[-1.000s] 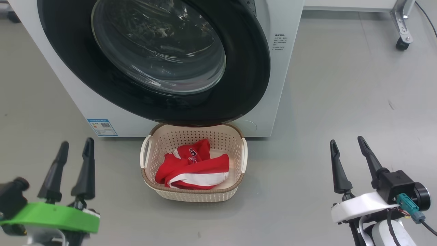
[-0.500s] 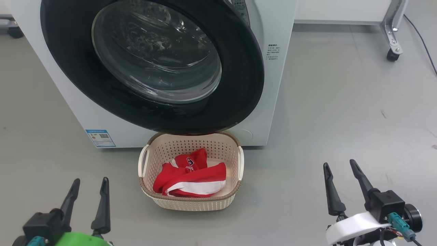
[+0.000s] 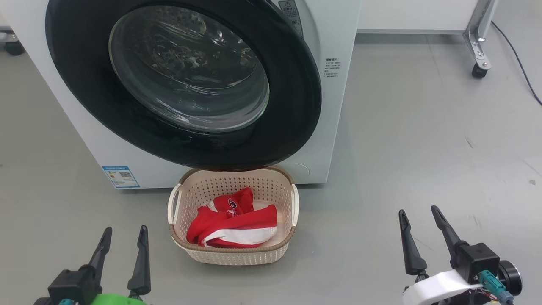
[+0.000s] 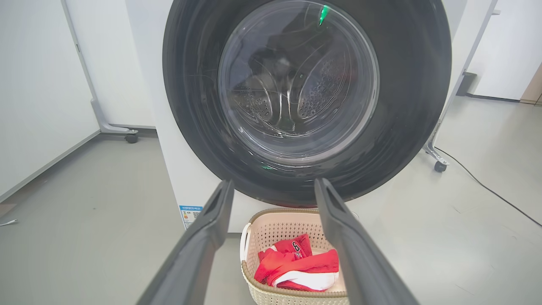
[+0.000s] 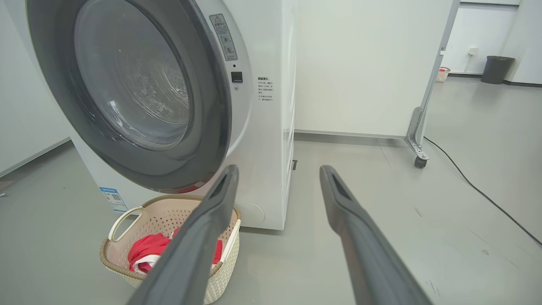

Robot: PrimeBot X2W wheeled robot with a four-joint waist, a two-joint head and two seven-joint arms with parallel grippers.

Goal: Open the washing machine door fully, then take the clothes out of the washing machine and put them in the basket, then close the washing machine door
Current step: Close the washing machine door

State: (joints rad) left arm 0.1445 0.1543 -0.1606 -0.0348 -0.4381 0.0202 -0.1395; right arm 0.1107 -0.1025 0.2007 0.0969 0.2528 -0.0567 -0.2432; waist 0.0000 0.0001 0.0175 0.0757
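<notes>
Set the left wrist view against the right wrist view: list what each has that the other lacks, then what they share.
Left wrist view, not the right: the printed badge on the clothes, a caster at the far left, and the open left gripper. Right wrist view, not the left: the warning sticker beside the washing machine door, the side of the washing machine, a dark bin far off, and the open right gripper. Both: that door, the basket before it holding the red clothes, and the blue label.
</notes>
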